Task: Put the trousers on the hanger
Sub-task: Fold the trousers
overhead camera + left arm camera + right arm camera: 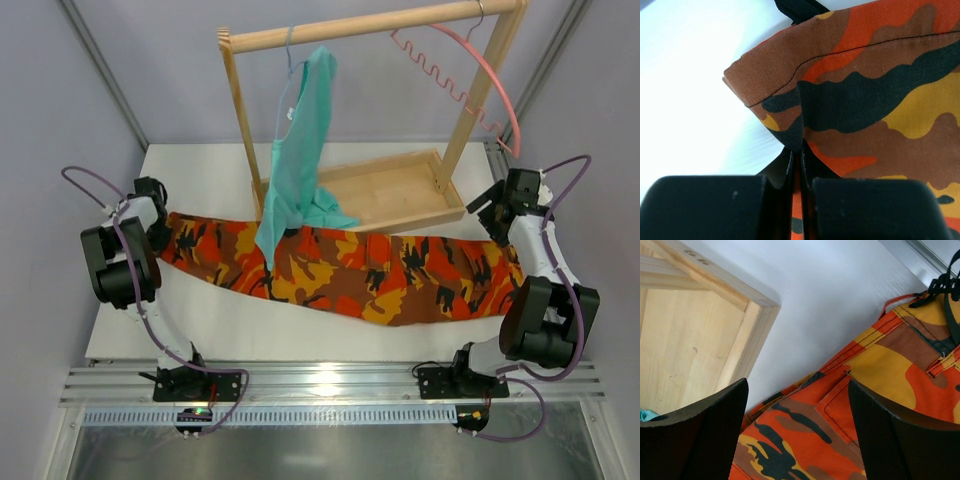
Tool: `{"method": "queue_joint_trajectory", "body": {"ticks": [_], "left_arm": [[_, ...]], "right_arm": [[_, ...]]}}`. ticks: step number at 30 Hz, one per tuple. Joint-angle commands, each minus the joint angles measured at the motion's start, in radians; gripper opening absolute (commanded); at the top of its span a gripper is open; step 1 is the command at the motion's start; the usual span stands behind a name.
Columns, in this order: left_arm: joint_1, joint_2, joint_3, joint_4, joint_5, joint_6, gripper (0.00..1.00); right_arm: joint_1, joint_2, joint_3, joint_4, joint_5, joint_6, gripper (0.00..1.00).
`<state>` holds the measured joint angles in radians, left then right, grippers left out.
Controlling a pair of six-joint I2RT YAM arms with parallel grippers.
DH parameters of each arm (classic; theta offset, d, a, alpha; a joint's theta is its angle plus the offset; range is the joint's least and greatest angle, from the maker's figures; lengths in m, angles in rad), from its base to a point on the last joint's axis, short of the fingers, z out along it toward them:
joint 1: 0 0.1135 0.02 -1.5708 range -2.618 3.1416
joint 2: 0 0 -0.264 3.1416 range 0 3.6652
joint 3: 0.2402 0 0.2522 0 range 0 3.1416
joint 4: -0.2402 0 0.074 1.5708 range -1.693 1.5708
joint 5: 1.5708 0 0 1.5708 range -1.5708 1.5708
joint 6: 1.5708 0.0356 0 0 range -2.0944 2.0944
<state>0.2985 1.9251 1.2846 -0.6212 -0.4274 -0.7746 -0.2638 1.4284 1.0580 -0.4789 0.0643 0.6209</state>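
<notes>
- L gripper: jaws together, clamped on hem fold at leg end of trousers.
- Trousers: lay flat on table, long axis L–R, spanning both arms, just in front of wooden rack.
- R gripper: jaws wide apart over waistband end, holding nothing.
- Hanger: hung on rack rail, upper R, nearer R arm.

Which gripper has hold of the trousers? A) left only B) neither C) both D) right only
A: the left gripper is shut on a pinched fold at one end of the trousers, while the right gripper stands wide open over the other end.
</notes>
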Motion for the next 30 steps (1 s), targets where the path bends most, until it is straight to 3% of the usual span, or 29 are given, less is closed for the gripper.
{"method": "queue_joint_trajectory", "body": {"ticks": [1, 8, 24, 30], "left_arm": [[0.013, -0.02, -0.018, -0.123, -0.122, -0.015, 0.01], [0.013, -0.057, -0.071, -0.221, -0.224, -0.08, 0.01], [0.013, -0.228, -0.179, -0.284, -0.289, -0.141, 0.01], [0.013, -0.271, -0.209, -0.311, -0.307, -0.157, 0.01]], "right_arm": [[0.003, 0.05, 0.06, -0.07, 0.08, 0.066, 0.82], [0.003, 0.185, 0.195, -0.276, 0.154, 0.155, 0.78], [-0.021, 0.303, 0.105, -0.179, 0.296, 0.181, 0.74], [-0.094, 0.362, 0.116, -0.247, 0.35, 0.223, 0.74]]}}
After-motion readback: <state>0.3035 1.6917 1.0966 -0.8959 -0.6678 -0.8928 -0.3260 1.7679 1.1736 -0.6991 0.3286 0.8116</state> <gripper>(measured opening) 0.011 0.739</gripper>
